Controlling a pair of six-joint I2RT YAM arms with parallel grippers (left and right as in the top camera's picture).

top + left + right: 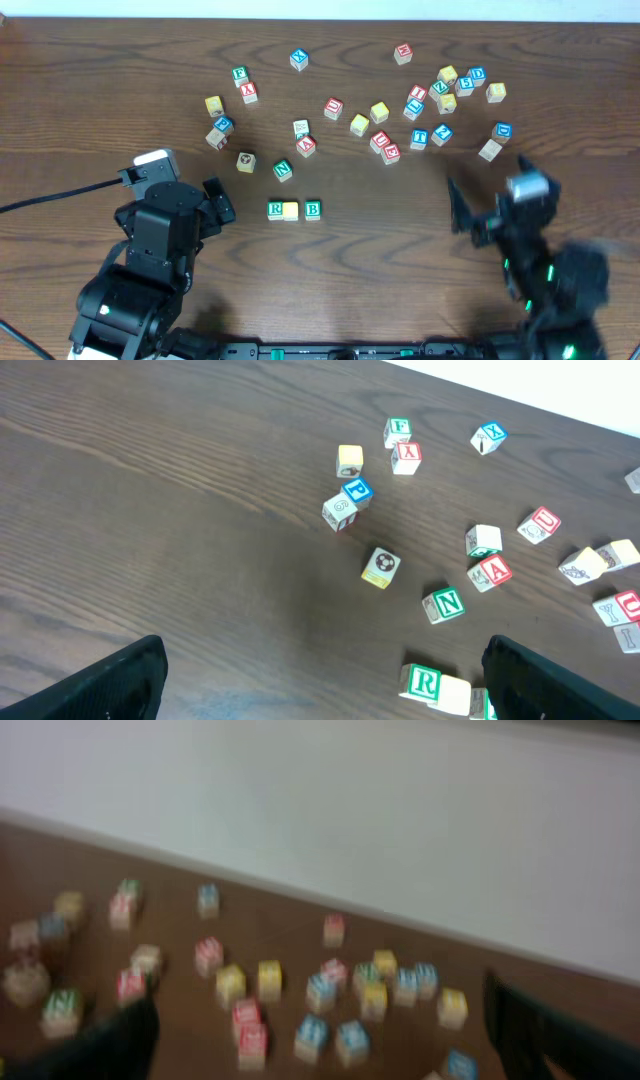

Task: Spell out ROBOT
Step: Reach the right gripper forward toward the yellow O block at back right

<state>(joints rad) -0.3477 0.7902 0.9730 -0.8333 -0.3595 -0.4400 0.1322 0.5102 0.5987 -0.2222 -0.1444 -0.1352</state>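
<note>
A short row lies near the table's middle: a green R cube (275, 209), a plain yellow-faced cube (291, 210) touching it, and a green B cube (313, 209) a small gap further right. The blue T cube (419, 138) sits in the scattered group at the back right, with more yellow cubes (359, 124) nearby. My left gripper (218, 204) stands open just left of the row, holding nothing. In the left wrist view the R cube (424, 682) and yellow cube (452, 695) lie beside the right finger (545, 680). My right gripper (466, 212) is open and empty, with its wrist view blurred.
Many other letter cubes are strewn across the back half, among them a green N cube (283, 170) and a red A cube (306, 146) just behind the row. A cluster of cubes (455, 85) crowds the back right. A black cable (60, 195) runs in from the left.
</note>
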